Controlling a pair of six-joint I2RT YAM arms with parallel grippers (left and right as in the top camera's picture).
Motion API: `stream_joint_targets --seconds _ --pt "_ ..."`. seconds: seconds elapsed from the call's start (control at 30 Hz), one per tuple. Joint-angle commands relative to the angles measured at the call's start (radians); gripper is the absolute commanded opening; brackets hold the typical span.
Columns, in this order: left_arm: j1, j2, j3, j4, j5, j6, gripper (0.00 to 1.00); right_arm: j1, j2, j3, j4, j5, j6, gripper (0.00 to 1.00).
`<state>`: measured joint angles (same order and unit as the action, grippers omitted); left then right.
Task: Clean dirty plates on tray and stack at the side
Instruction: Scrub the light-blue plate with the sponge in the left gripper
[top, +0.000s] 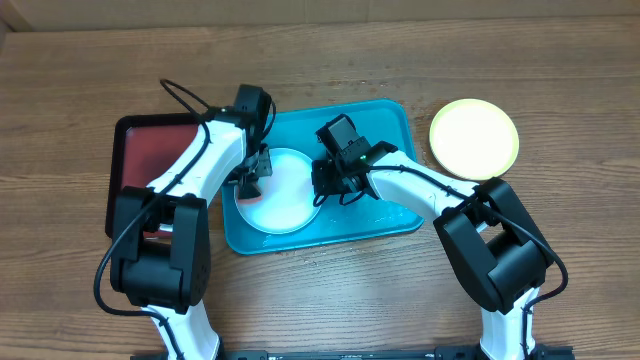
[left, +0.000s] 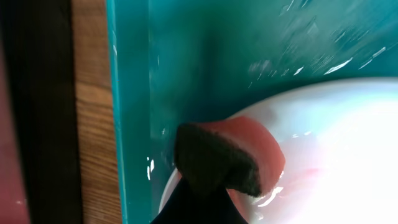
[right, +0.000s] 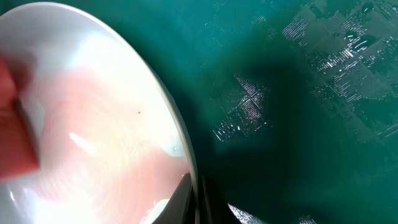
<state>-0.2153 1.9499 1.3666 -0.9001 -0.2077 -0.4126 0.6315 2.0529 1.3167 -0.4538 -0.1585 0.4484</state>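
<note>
I hold a sponge (left: 233, 155) on the white plate (top: 285, 205) in the teal tray (top: 390, 115).
At the far left a dark red tray (top: 150, 150) lies on the wooden table (top: 80, 80). Next to it, my left gripper (top: 250, 180) is closed on the sponge, which presses on the left edge of the white plate. The plate has a pale pink film on it. My right gripper (right: 196, 202) is closed on its right rim. A yellow-green plate (top: 474, 138) lies on the table, just right of the teal tray.

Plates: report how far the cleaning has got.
Done: the yellow-green plate, looking clean, lies beside the tray. In hand: the left end effector presses a sponge on the smeared white plate, the right end effector gripping its rim. Left: finish it and stack it.
</note>
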Motion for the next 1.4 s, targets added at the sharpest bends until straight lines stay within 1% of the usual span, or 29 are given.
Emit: stream_joint_targets --seconds 0.0,0.13,0.27,0.4,0.57,0.63,0.73,0.87,1.0,1.13,1.37 --pt "0.005 0.01 0.077 -0.001 0.032 -0.006 0.04 -0.009 0.035 -0.003 -0.011 0.053 -0.003 0.04" --pt "0.005 0.01 0.086 0.028 0.275 -0.007 0.04 -0.009 0.035 -0.003 -0.009 0.053 -0.003 0.04" --pt "0.003 0.012 0.057 0.086 0.427 -0.008 0.04 -0.009 0.035 -0.003 -0.003 0.053 -0.003 0.04" --pt "-0.007 0.014 0.004 0.132 0.433 -0.008 0.04 -0.009 0.035 -0.003 -0.003 0.053 -0.003 0.04" --pt "-0.008 0.014 -0.099 0.241 0.431 -0.007 0.04 -0.009 0.035 -0.003 -0.004 0.053 -0.003 0.04" --pt "-0.006 0.014 -0.13 0.256 0.376 -0.007 0.04 -0.009 0.035 -0.003 -0.006 0.053 -0.003 0.04" --pt "-0.005 0.014 -0.149 0.228 0.204 -0.007 0.04 -0.009 0.035 -0.003 -0.011 0.053 -0.003 0.04" --pt "0.006 0.014 -0.146 0.151 -0.023 -0.007 0.04 -0.009 0.035 -0.003 -0.012 0.053 -0.003 0.04" --pt "0.018 0.013 -0.128 0.085 -0.15 -0.007 0.04 -0.009 0.035 -0.003 -0.012 0.053 -0.003 0.04" --pt "0.019 0.012 -0.085 0.016 -0.223 -0.008 0.04 -0.009 0.035 -0.003 -0.012 0.053 -0.003 0.04" --pt "0.019 0.005 0.053 -0.085 -0.245 -0.023 0.04 -0.009 0.035 -0.003 -0.011 0.053 -0.003 0.04"
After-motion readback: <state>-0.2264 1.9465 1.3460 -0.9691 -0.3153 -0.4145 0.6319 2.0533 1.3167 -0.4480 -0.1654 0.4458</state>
